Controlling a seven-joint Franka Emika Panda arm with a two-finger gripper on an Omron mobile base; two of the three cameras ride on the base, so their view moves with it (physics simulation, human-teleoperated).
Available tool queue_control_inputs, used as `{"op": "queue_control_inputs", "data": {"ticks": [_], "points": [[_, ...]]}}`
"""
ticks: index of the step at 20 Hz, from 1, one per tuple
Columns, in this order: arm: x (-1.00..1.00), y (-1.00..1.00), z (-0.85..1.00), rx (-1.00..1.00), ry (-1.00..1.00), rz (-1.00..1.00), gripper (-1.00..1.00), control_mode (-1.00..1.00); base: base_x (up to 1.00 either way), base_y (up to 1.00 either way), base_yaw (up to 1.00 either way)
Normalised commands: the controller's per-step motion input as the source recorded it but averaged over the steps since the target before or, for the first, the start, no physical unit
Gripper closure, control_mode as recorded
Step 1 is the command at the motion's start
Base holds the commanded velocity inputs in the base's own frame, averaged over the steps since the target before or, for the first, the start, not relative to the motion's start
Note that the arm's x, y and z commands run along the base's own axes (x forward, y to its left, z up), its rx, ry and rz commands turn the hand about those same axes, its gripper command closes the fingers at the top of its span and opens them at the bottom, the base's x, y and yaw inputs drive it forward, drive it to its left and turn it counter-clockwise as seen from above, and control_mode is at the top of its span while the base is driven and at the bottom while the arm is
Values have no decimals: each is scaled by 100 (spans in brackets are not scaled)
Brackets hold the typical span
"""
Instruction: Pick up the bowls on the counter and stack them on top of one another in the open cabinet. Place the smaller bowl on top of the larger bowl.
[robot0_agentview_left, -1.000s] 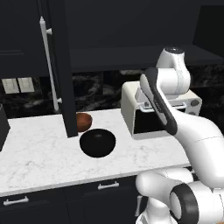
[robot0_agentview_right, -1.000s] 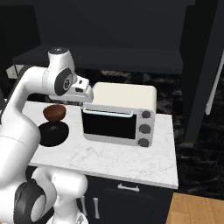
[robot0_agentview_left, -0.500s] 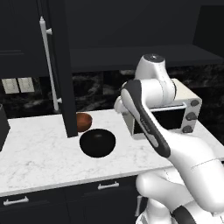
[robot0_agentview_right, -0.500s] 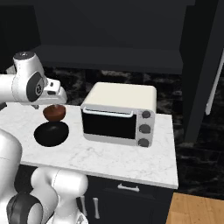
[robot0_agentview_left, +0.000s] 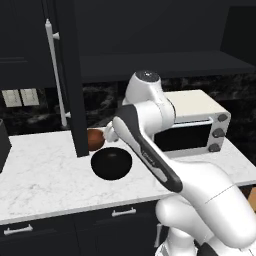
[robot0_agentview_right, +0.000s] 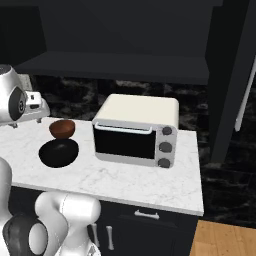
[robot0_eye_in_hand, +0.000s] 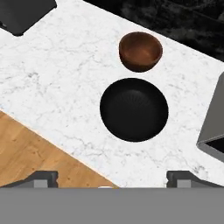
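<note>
**Over the counter: arm now above the bowls**

On the white marble counter (robot0_agentview_left: 40, 170) we see both bowls unmoved, just beside each other. Left to right in the left base view: the open cabinet's door (robot0_agentview_left: 67, 75) with its bar handle, the smaller reddish-brown bowl (robot0_agentview_left: 95, 139) beside its lower edge, the larger black bowl (robot0_agentview_left: 111, 163), then the cream toaster oven (robot0_agentview_left: 192, 122). Within the last second the arm has swung left from in front of the oven, so our hand view looks down on the black bowl. The end effector (robot0_eye_in_hand: 111, 175) holds nothing; its finger tips (robot0_eye_in_hand: 43, 177) stand wide apart. We judge the black bowl the likely first pick.
</note>
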Motion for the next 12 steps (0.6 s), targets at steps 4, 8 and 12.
{"op": "queue_control_inputs", "data": {"ticks": [4,8,12], "points": [[37,60,-40,3,-5,19,-100,-100,0,0,0],[67,56,-54,0,0,6,-100,-100,0,0,0],[81,47,-92,-2,0,2,-100,-100,0,0,0]]}}
